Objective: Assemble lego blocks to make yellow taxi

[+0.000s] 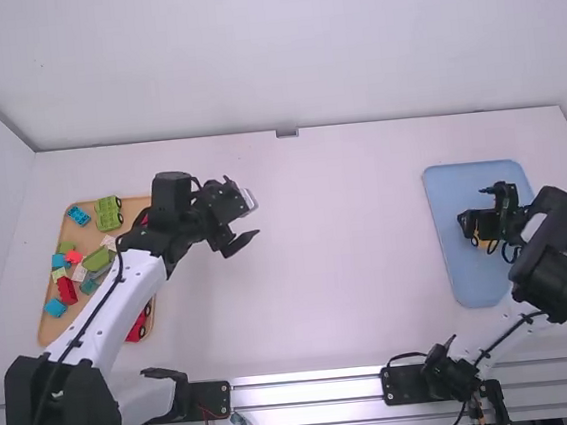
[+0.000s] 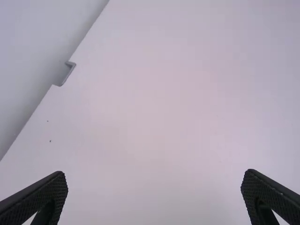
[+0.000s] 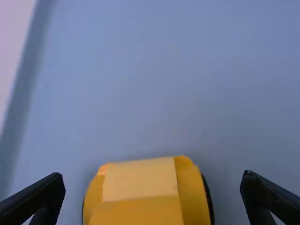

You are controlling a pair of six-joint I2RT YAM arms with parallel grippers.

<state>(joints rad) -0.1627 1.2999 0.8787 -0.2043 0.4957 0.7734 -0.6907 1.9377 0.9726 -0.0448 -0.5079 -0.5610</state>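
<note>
1. The yellow taxi is set within the blue tray, about midway between the tray's far and near edges, and is straddled by the right gripper, whose parted fingers are held apart from its sides.
2. Assembly is judged complete; release and withdrawal appear to be the step in hand.
3. The right gripper should be raised straight up, with both fingers kept wide, before any sideways travel is made; a tilted lift could catch the roof or drag the body.
4. The taxi is composed of smooth, orange-yellow pieces: a raised, squared centre is flanked by rounded shoulders, beside which a dark rim, probably a wheel, is seen.
5. The tray is matt, pale blue and round-cornered.
6. The left gripper is spread, with nothing grasped, above the desk; its pads are finely ribbed.
7. Studded lego blocks are scattered on a tan tray, near the desk's left edge.
</note>
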